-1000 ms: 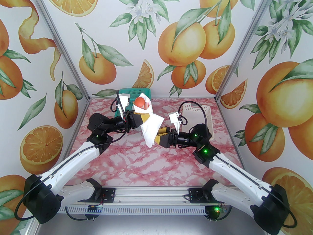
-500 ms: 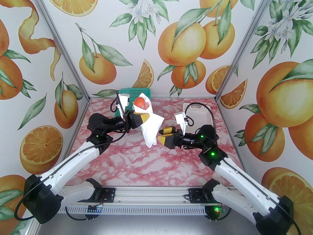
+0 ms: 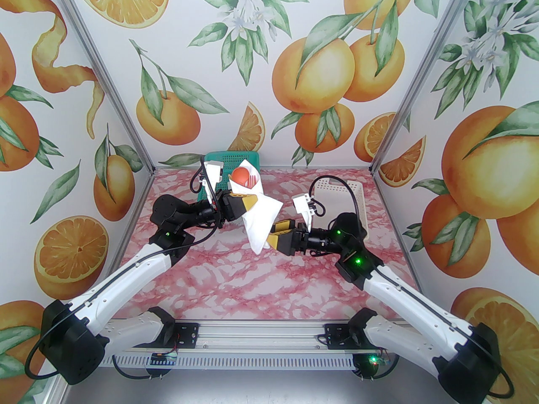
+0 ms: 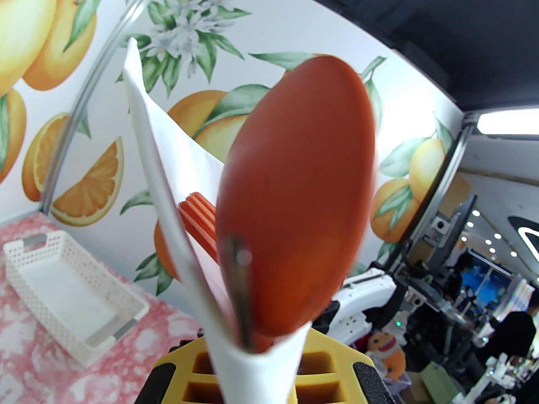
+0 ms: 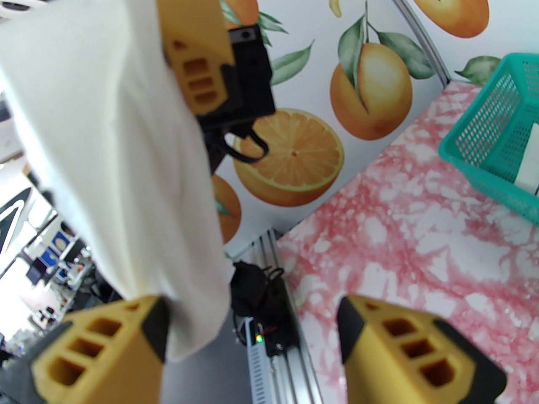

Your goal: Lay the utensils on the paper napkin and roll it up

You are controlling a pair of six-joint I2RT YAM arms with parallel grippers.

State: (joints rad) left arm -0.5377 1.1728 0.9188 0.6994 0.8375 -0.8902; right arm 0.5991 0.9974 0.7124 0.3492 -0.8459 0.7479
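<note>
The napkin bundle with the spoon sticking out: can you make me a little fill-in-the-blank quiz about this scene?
1. The spoon poking out of the paper napkin is coloured ____.
2. The left fingers grip the rolled paper ____.
3. The right fingers stand wide ____.
4. The basket by the right arm is ____.
Missing words: orange, napkin, open, white.

Paper napkin: thin, matt white paper, softly creased. Spoon and fork: smooth orange plastic with a satin sheen. Knife: duller olive-brown; material blurred. Right gripper: matt yellow plastic fingers, black-tipped. White basket and green basket: perforated plastic. Table: smooth, pink marble pattern. Frame rail: brushed metal.
</note>
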